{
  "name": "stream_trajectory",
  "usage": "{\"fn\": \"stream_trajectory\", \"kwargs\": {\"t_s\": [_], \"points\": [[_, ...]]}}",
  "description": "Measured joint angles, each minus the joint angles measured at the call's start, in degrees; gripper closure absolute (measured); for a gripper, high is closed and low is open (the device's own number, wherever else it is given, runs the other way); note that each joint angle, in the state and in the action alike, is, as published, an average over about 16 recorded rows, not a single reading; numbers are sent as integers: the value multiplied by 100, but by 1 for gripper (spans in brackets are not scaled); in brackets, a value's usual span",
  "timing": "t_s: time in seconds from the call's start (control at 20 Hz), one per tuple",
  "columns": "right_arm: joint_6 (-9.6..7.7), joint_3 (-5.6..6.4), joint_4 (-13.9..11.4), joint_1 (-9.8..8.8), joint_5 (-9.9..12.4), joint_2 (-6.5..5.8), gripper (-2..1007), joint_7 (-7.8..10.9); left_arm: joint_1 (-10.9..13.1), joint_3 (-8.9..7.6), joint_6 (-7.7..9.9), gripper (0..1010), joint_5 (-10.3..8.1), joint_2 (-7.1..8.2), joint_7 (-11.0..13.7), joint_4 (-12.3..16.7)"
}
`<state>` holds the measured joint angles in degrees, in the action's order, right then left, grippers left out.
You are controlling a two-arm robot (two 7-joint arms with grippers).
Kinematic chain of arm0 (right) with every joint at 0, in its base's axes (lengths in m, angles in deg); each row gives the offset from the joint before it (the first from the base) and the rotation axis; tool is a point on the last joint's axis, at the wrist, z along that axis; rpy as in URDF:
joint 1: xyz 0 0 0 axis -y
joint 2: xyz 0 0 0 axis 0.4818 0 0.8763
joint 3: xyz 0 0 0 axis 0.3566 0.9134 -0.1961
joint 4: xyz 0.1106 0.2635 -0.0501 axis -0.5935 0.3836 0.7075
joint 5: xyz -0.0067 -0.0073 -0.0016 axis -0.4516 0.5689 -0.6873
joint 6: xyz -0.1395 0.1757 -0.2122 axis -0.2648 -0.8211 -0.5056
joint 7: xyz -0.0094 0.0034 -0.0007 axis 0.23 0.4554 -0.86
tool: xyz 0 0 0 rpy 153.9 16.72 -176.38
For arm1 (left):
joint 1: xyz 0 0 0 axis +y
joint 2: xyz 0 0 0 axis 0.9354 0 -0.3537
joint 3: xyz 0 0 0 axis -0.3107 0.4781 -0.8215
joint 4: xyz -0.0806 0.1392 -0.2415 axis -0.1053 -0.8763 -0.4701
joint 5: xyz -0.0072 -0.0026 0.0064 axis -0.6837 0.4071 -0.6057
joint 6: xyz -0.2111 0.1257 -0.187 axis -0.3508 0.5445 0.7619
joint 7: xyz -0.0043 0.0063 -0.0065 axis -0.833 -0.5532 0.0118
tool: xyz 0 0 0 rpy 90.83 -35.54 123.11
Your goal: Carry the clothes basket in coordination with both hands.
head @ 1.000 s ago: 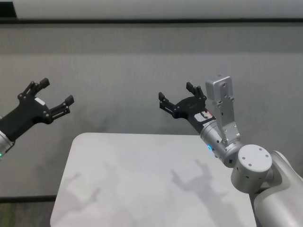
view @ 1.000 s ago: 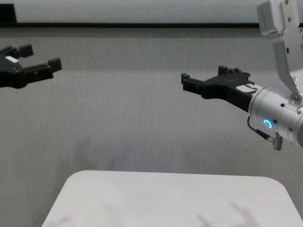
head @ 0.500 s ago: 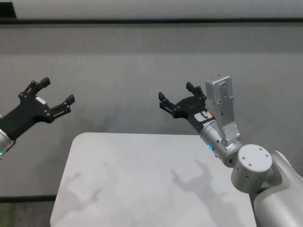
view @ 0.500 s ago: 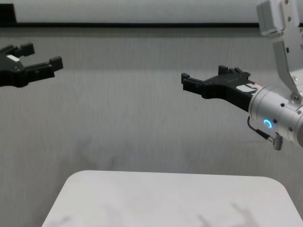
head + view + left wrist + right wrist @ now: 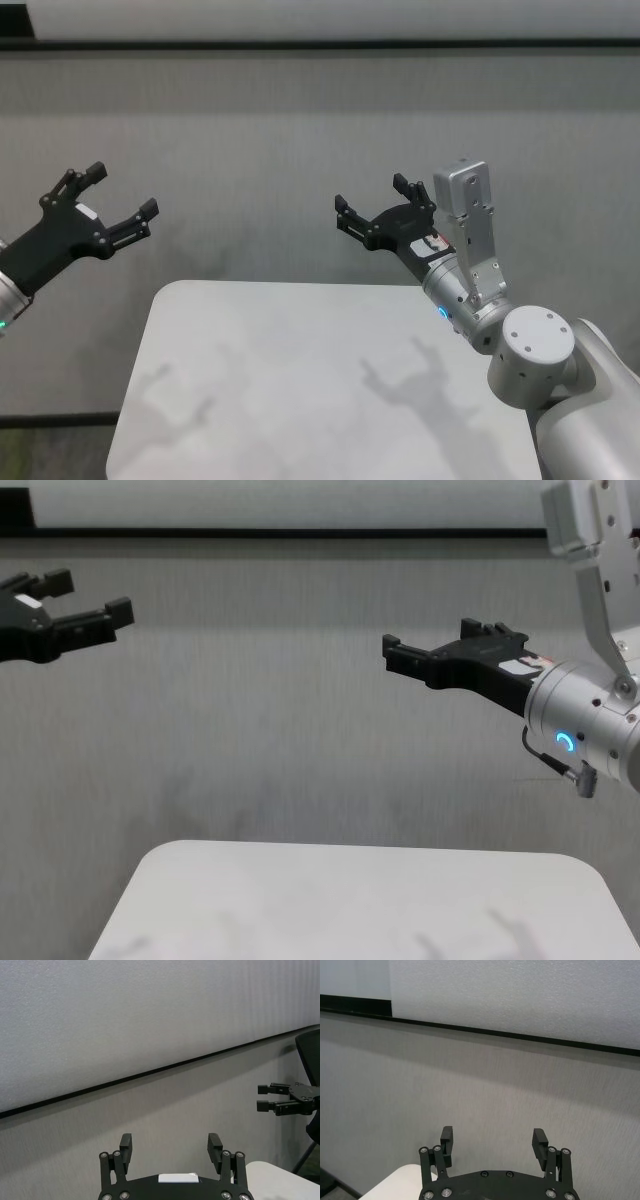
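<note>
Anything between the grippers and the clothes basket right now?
That cannot be judged: no basket shows in any view. The left gripper and right gripper are both open and empty, raised above the white table, facing the grey wall. Nothing lies between the grippers.

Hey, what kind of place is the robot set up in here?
Probably a lab or test room: a bare white table, a plain grey wall, and the open left gripper and right gripper raised over it.

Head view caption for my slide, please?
Left gripper and right gripper, both open, raised above a white table.
</note>
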<state>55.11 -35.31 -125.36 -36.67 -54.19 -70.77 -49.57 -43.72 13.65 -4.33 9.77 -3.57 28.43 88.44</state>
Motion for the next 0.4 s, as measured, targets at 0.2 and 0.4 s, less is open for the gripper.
{"fn": "stream_trajectory", "kwargs": {"t_s": [0.2,0.4], "points": [[0,-1,-1,-1,-1,0,0,0,-2,0,-2,8,2,-1,1,0],[0,-2,-2,-1,-2,0,0,0,-2,-1,-3,8,3,-2,1,0]]}}
